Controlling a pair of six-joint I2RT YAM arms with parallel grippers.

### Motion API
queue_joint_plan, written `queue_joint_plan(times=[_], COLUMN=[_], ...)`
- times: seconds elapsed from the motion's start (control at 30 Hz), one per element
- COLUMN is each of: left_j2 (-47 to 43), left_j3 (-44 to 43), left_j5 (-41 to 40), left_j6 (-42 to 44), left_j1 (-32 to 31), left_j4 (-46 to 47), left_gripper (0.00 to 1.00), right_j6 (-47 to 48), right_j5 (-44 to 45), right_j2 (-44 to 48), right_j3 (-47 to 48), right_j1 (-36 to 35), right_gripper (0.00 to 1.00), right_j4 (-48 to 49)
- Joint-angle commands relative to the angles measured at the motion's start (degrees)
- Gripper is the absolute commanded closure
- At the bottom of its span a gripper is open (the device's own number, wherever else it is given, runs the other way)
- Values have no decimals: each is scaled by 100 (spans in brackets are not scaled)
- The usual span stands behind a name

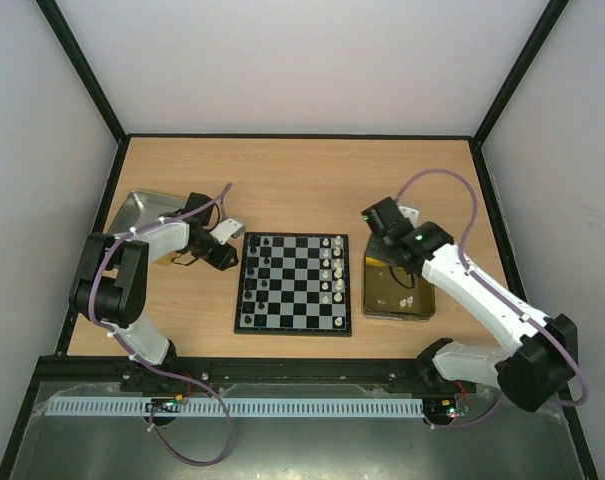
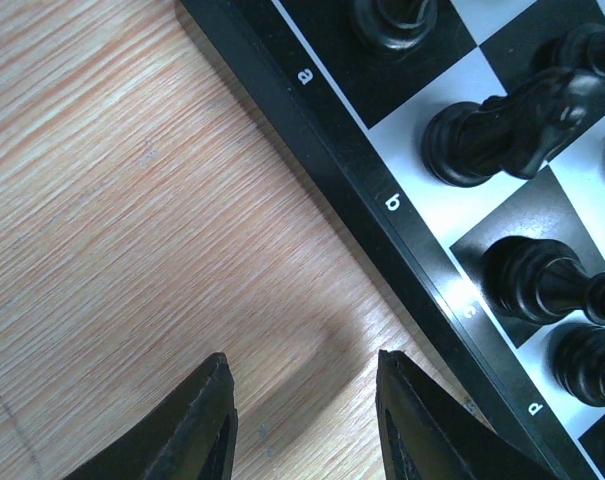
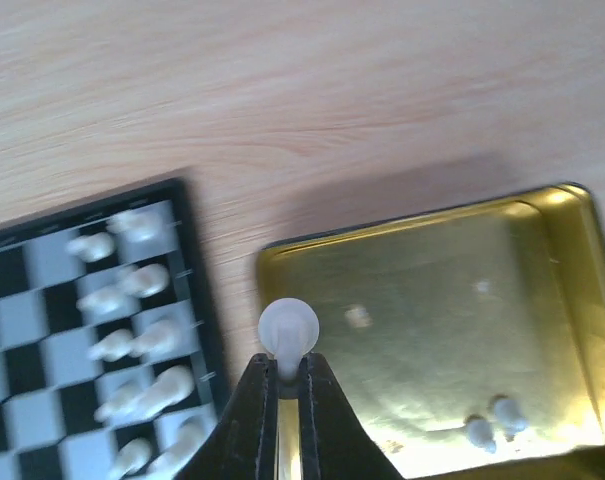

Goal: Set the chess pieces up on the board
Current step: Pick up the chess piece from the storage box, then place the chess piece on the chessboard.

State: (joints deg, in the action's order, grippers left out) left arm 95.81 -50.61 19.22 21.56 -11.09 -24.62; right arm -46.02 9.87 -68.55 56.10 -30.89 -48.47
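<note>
Right hand pinched on 1 white piece, lower centre of wrist view, over gold tray. Left hand spread above counter, left of board at frame centre.

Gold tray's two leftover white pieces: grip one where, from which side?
Probably straight from above, pinching the narrow stem below the head, as the right gripper holds its pawn. Both pieces sit close together by the tray wall, blocking a sideways approach.

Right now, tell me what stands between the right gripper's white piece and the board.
Nothing visible does. The right gripper holds the white piece over the gold tray's edge; only the tray's rim and bare table separate it from the board.
</note>
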Motion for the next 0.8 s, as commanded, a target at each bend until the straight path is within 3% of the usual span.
queue_joint_plan(times=[0.0,0.3,0.77], left_j2=[104,62,-27], left_j3=[69,99,135], left_j5=[-173,-200,-161], left_j6=[-36,-38,-29], left_j1=[-7,-7,20], left_j4=[-289,-293,-287], left_gripper=[60,60,60], right_j6=[-491,-1268,-1498], right_j5=[880,468,-366], right_j2=[0,-258,-424], right_j3=[463,10,-676], right_j1=[-1112,-2689,-3018], right_gripper=[98,98,98], right_j4=[-941,-804,-46])
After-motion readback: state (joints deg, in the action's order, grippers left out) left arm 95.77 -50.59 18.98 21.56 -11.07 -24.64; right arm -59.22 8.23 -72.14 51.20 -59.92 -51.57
